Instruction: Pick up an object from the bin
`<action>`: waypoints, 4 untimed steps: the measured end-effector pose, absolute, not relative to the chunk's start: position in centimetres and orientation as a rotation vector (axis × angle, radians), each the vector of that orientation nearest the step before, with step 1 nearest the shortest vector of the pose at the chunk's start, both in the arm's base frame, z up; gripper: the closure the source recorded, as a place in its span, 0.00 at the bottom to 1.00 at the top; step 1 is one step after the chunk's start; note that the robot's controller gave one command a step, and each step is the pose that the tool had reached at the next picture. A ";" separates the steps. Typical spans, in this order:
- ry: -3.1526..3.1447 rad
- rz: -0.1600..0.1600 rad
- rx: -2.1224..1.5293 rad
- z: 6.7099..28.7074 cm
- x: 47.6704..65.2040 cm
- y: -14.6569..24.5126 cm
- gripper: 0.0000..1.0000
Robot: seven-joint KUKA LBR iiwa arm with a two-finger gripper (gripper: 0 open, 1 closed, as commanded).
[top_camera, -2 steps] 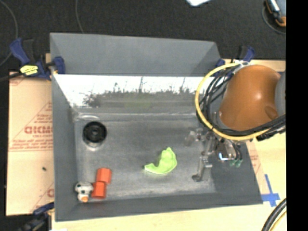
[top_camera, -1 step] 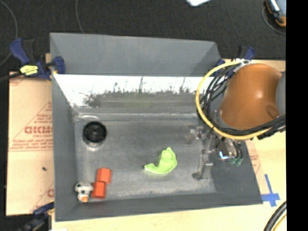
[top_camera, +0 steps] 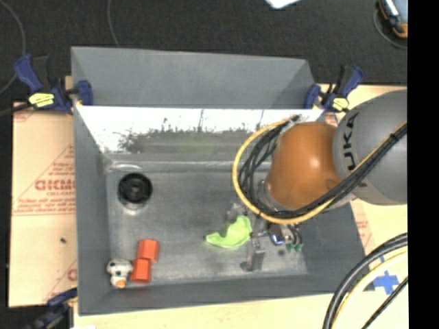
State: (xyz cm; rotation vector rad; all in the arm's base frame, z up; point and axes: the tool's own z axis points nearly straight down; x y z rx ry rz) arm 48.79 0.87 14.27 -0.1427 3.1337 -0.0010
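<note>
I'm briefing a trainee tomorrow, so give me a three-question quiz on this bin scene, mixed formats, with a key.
1. Fill in: in the camera view, the orange block lies near the lower-____ corner of the bin.
2. Which thing lies nearest the tool? A) black round piece B) green floppy piece C) small white toy
3. True or false: the orange block touches the tool.

Key: 1 left; 2 B; 3 false.
</note>
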 end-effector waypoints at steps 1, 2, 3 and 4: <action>3.140 0.000 -0.084 6.7 49.0 2.2 0.00; 3.126 -0.001 0.257 7.0 49.0 -0.3 1.00; 3.126 -0.002 0.255 7.0 49.0 -0.3 1.00; 3.122 0.000 0.260 11.1 49.0 0.1 1.00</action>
